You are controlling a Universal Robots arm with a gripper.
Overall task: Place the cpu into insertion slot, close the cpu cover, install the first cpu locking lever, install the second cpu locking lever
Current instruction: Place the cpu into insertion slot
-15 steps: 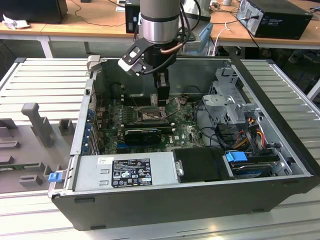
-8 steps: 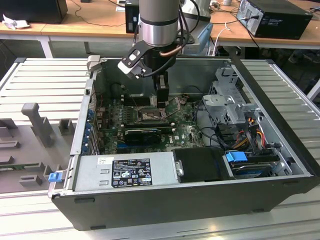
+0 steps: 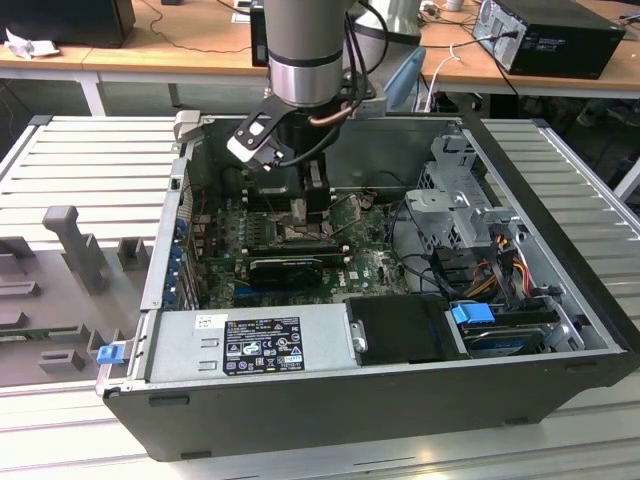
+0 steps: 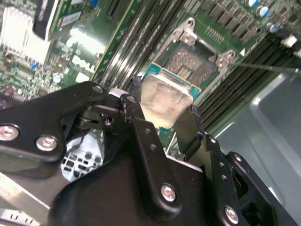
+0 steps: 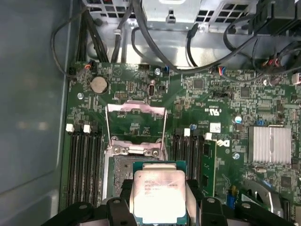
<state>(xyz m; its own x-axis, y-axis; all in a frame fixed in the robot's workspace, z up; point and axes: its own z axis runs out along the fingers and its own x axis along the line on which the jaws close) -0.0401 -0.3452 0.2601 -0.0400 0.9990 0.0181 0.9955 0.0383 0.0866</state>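
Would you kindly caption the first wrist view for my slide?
Gripper holding the chip at the open socket, cover raised.

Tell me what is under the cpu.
The insertion slot lies under the cpu, which the gripper holds. Part of its dark centre shows past the chip; the rest is covered by it.

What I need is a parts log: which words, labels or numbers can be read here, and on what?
Nothing reads clearly enough to quote.
cpu: dark printed lines on its pale face, too small to read.
power supply label: white print on black, too small to read.
circuit board: white markings, too blurred to read.
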